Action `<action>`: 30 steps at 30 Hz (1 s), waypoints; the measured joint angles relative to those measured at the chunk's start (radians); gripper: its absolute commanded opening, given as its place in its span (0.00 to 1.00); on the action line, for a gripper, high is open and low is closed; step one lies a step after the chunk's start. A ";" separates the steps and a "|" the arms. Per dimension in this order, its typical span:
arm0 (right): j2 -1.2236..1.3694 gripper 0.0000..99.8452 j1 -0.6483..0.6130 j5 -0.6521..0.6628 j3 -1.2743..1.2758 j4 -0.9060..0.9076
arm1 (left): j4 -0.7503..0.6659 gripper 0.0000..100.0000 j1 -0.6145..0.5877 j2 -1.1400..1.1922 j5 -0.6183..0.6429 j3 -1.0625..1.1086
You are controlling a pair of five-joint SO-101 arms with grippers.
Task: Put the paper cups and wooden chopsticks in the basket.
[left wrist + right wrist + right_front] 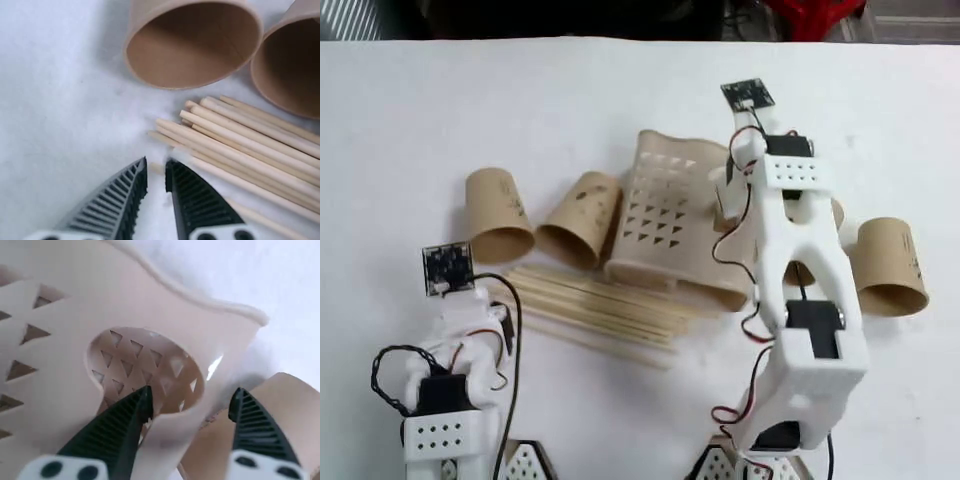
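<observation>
The wall of the tipped basket [75, 365] is straddled by the spread right gripper [191, 395], clamping and righting judged next, while the barely parted left gripper [156, 164] is held beside the chopsticks [240, 145].

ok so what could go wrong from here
1. The right jaws straddle one wall of the basket by its handle hole; lifted, it may swing or slip and knock the paper cup beside it.
2. The left jaws sit barely open at the ends of the chopsticks; they may pinch one stick and scatter the others.
</observation>
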 measured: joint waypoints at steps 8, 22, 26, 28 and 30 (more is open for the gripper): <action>0.061 0.02 0.006 -0.003 -0.002 -0.080 | 0.000 0.08 0.000 0.000 0.000 0.000; 0.075 0.02 0.015 -0.063 -0.028 -0.132 | 0.000 0.08 0.000 0.000 0.000 0.000; -0.005 0.02 0.025 -0.124 -0.028 -0.132 | 0.000 0.08 0.000 0.000 0.000 0.000; -0.051 0.02 0.026 -0.147 -0.028 -0.132 | 0.000 0.08 0.000 0.000 0.000 0.000; -0.101 0.02 0.028 -0.175 -0.028 -0.130 | 0.000 0.08 0.000 0.000 0.000 0.000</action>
